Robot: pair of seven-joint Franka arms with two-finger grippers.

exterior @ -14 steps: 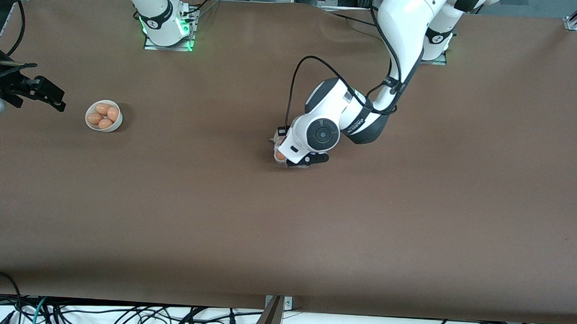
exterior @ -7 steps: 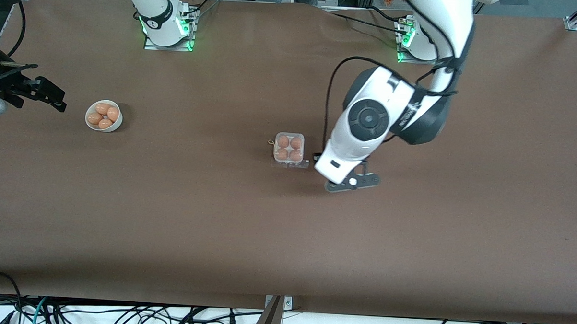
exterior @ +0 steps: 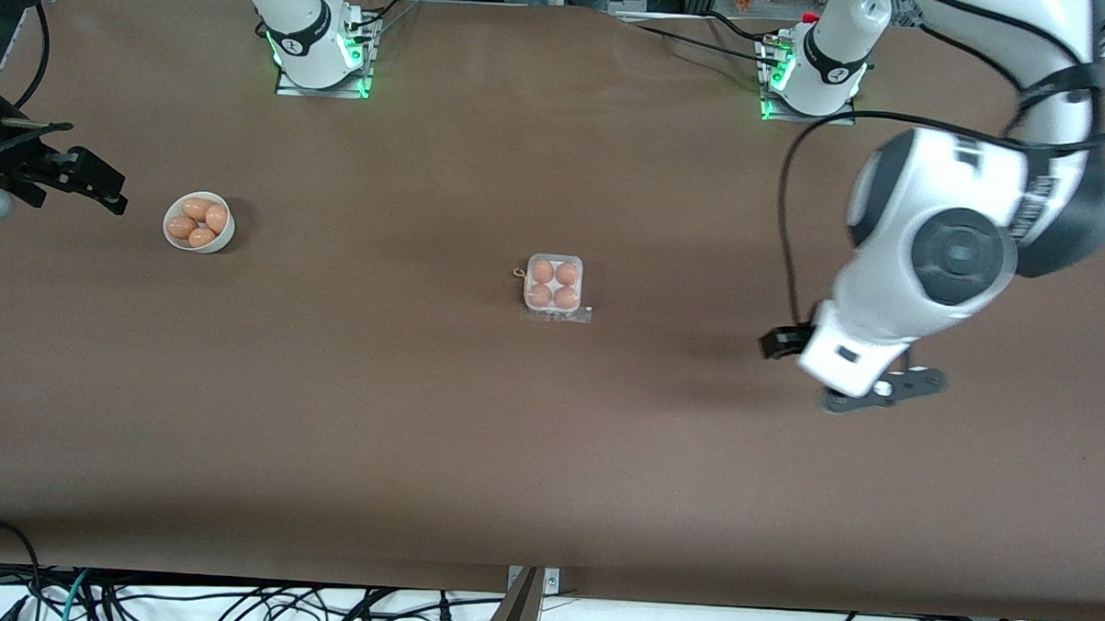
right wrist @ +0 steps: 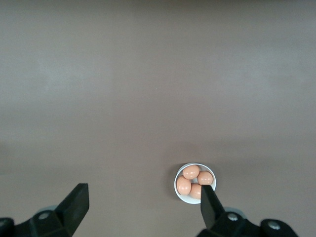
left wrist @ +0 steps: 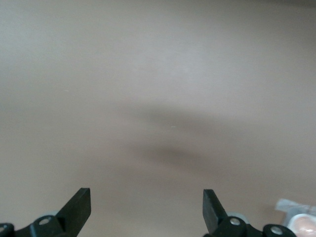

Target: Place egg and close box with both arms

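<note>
The box [exterior: 553,285] sits mid-table, with an orange-brown egg [exterior: 542,271] in each of its cups. A clear plastic flap lies along its edge nearer the front camera; I cannot tell whether the lid is latched. My left gripper [exterior: 883,392] hangs open and empty over bare table toward the left arm's end, well away from the box. In the left wrist view the gripper [left wrist: 146,207] is wide open, with a corner of the box [left wrist: 298,218] at the frame's edge. My right gripper [exterior: 93,184] waits open beside the bowl, and the right wrist view shows this gripper [right wrist: 143,205] holding nothing.
A round white bowl [exterior: 199,222] holding several more eggs [exterior: 198,209] stands toward the right arm's end; the right wrist view shows the bowl [right wrist: 195,183] too. Brown table cloth spreads around the box. Cables hang along the table's nearer edge.
The left gripper has opened and swung up and away from the box toward the left arm's end, uncovering the box. The right arm has not moved.
</note>
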